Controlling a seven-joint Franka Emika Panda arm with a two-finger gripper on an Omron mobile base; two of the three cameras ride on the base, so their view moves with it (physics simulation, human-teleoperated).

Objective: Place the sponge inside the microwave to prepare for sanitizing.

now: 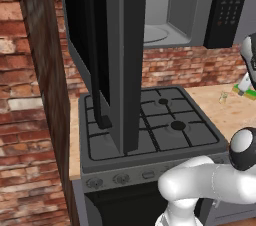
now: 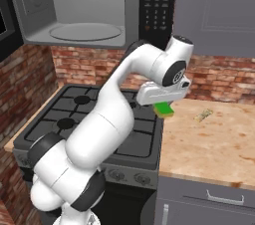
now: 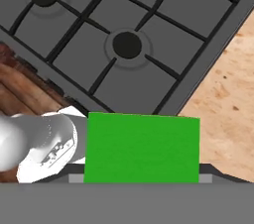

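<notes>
The hand (image 2: pixel 164 103) is clamped on the sponge (image 2: pixel 165 110) and holds it up in the air, above the edge of the stove (image 2: pixel 74 114). The microwave (image 2: pixel 84 7) door is open. The sponge must go up inside.

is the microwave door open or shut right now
Open. The microwave shows its light grey interior and bare turntable, with the door swung out over the stove.

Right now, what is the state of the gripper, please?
Gripper: closed on the green sponge, held in the air above the seam between stove and counter.
</notes>
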